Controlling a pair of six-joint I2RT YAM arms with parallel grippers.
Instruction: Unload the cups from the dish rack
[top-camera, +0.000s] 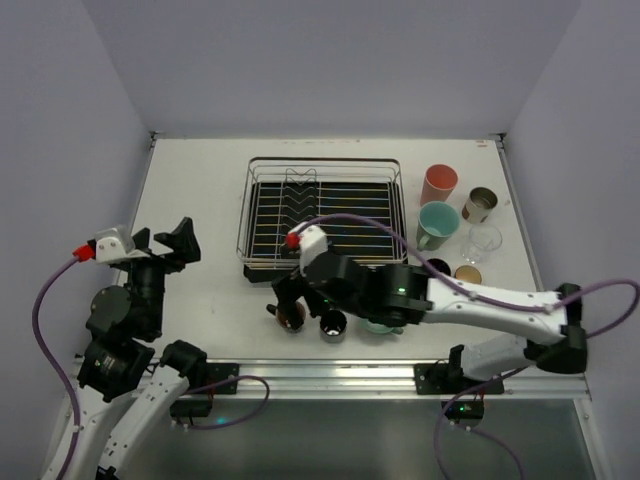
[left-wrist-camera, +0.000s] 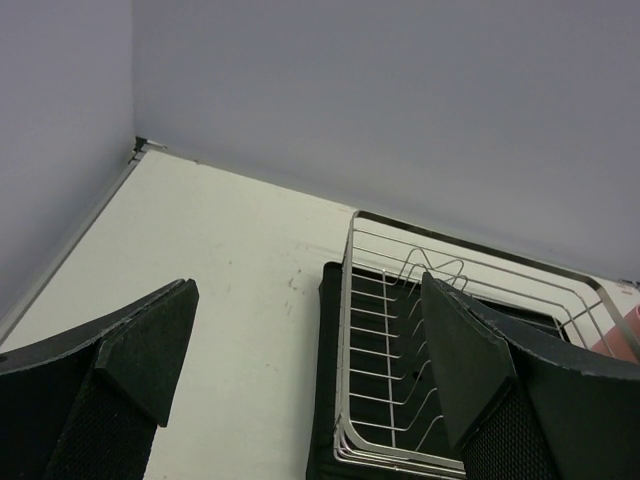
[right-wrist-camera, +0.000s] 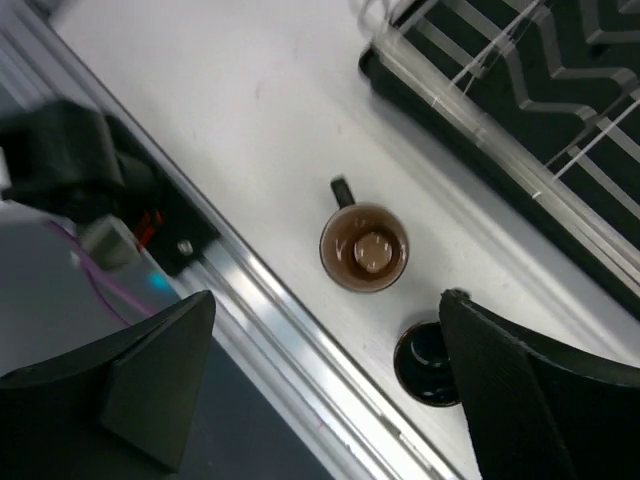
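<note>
The white counter (top-camera: 200, 200) carries everything. At its far middle stands the dish rack (top-camera: 322, 160), a silver wire frame on a black tray, and no cup shows among its bars or zigzag dividers, so the unloading looks all but finished. The right arm stretches leftward across the near edge, which puts the right pincer (right-wrist-camera: 328, 300) above the strip of counter just near of the rack. Its fingers are spread wide and grip nothing. The left pincer (top-camera: 163, 243) hangs well to the left of the rack, likewise spread and empty, apparently kept aside to leave the other arm room. The cups stand in two groups, both outside the rack. To the right of the rack are a pink tumbler (top-camera: 439, 183), a mint-green mug (top-camera: 437, 222), a metal cup (top-camera: 480, 205) and a clear glass (top-camera: 483, 242), with a small black cup (top-camera: 437, 267) and a tan cup (top-camera: 468, 274) nearer. These stand close together, probably to save space. Below the right pincer, a glossy brown mug (right-wrist-camera: 364, 247) stands upright with its handle towards the left, free of both fingers. Just beside it on the right is a black cup (right-wrist-camera: 425, 362). A pale green cup (top-camera: 378, 326) peeks from under the arm, mostly hidden.
</note>
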